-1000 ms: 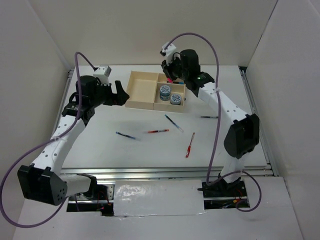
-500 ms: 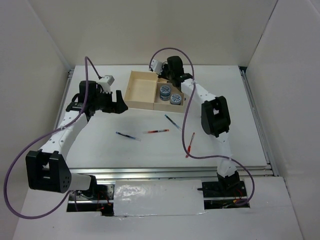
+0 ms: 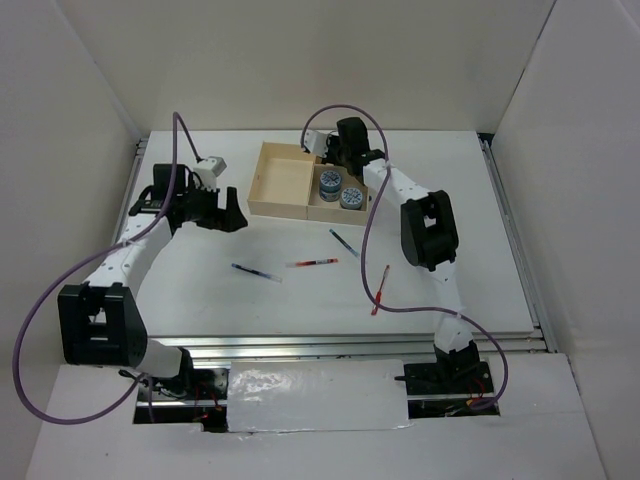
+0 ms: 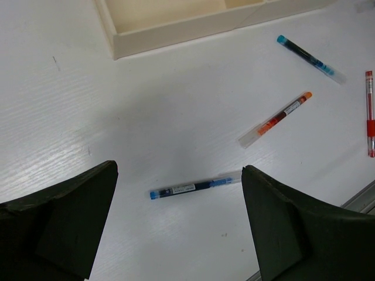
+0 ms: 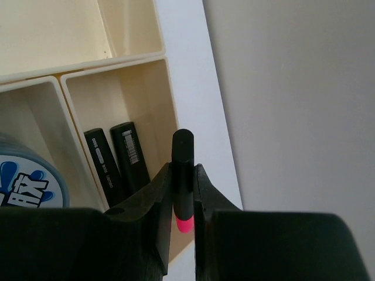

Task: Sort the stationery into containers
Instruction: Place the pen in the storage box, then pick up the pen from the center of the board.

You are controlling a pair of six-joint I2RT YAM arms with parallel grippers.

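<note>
Highlighter (image 5: 183, 146), black with a pink end, pinched between the narrow-set fingers of the right pincer (image 5: 183, 175), black cap pointing out past the tips, pink end back toward the wrist. Hangs at the far right corner of the beige wooden tray (image 3: 283, 180) and lines up, in the wrist view, with the far wall of the far small compartment; contact with that wall impossible to tell.

Inside that compartment lie one black highlighter (image 5: 102, 164) and a second black highlighter (image 5: 132, 155), side by side and parallel. In the near small compartment, a blue-white tape roll (image 3: 330, 183) and a second tape roll (image 3: 351, 197), just beside each other.

Left pincer (image 3: 232, 205) spread wide, gripping nothing, poised above the table (image 3: 300, 310) just left of the tray's near left corner.

Under it lies a blue pen (image 4: 195, 187), flat on the table, framed between the two fingers in the wrist view. Farther right, an orange-ended clear pen (image 4: 275, 119), a second blue pen (image 4: 307, 55) and a red pen (image 4: 369, 114), all loose on the table, apart from one another, on the near side of the tray.
</note>
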